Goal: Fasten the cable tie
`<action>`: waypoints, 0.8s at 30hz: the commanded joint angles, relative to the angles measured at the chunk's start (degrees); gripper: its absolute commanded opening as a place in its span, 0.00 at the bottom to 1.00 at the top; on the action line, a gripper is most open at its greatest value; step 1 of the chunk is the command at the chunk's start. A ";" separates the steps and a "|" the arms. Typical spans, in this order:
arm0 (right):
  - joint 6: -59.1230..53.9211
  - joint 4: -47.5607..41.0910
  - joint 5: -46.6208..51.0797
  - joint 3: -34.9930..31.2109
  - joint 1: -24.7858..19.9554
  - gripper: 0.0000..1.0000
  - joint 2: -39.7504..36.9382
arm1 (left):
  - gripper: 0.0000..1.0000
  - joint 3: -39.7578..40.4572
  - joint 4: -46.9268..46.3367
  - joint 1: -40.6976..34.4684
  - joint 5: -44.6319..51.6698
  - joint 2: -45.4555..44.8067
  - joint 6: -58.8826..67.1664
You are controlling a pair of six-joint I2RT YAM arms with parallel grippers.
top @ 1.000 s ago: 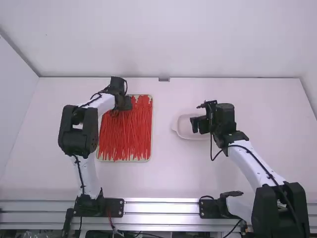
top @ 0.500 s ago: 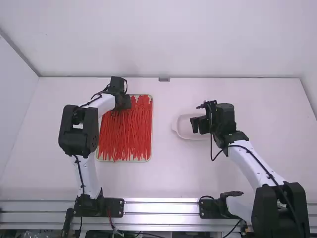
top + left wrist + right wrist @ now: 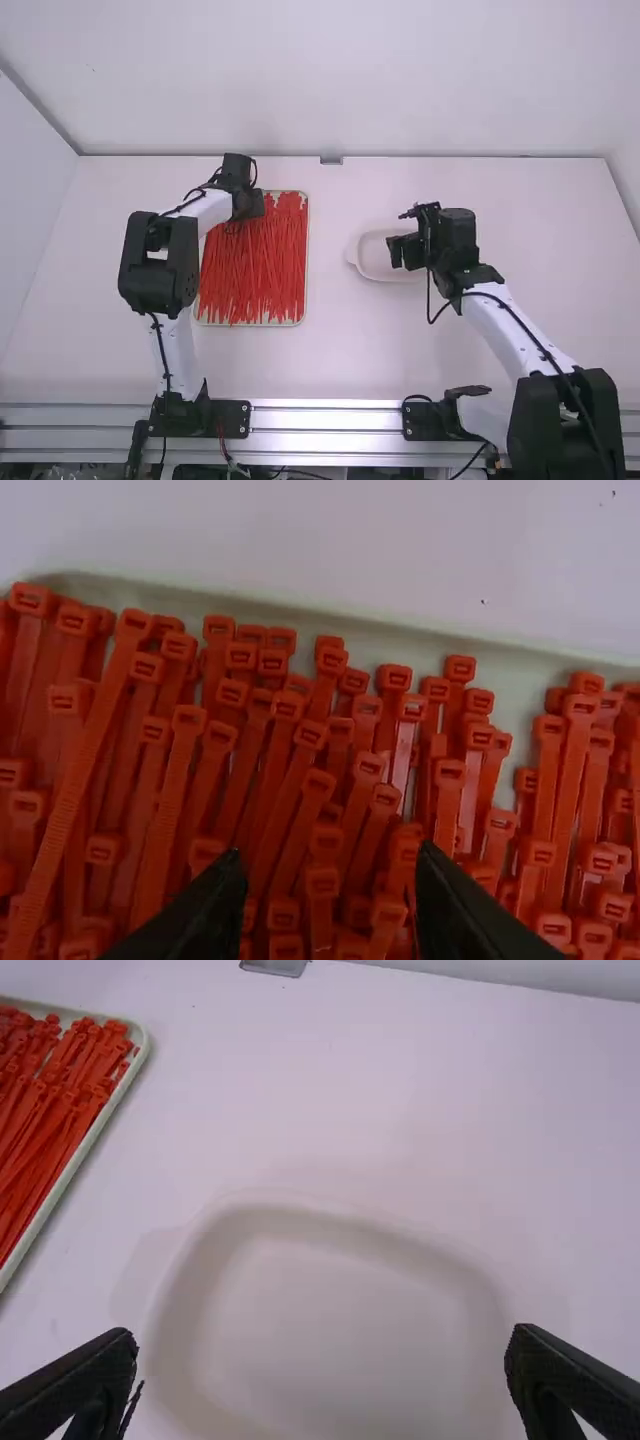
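A pile of red cable ties (image 3: 255, 265) lies on a pale tray (image 3: 303, 262) left of the table's middle. My left gripper (image 3: 243, 208) hangs over the far end of the pile; in the left wrist view it (image 3: 325, 905) is open, its fingers (image 3: 205, 915) straddling the tie heads (image 3: 320, 780) just above them. My right gripper (image 3: 400, 250) is open over a white dish (image 3: 375, 255) at the middle right. The right wrist view has that empty dish (image 3: 320, 1330) between the wide-spread fingers (image 3: 75, 1380), with the tray's corner (image 3: 105, 1090) and ties (image 3: 40, 1090) beyond.
A small grey fitting (image 3: 331, 160) sits at the table's far edge, also seen as a fitting (image 3: 272, 966) in the right wrist view. Bare white tabletop (image 3: 520, 215) stretches to the right and in front of the tray.
The left gripper has crept slightly toward the far end of the tie pile. The right arm has barely shifted.
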 commanded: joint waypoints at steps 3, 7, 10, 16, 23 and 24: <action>-0.26 0.00 -0.13 2.03 0.00 0.98 0.33 | 0.37 -0.15 -0.20 -0.42 -0.81 1.20 -0.42; -0.24 0.09 -0.13 2.03 -0.02 0.98 0.33 | 0.36 -0.15 -0.24 -0.44 -0.81 1.31 -0.37; -0.26 0.04 -0.13 2.03 0.00 0.98 0.33 | 0.36 -0.15 -0.02 -0.44 -0.79 1.88 -0.42; -0.24 0.11 -0.13 2.03 0.00 0.98 0.33 | 0.36 -0.15 -0.11 -0.44 -0.76 3.02 -0.59; -0.26 0.07 -0.31 2.03 -0.02 0.98 0.33 | 0.34 -0.13 0.50 -0.44 -0.79 3.04 -0.63; -0.26 0.04 -0.28 2.03 0.00 0.98 0.33 | 0.34 -0.13 0.55 -0.44 -0.76 3.04 -0.59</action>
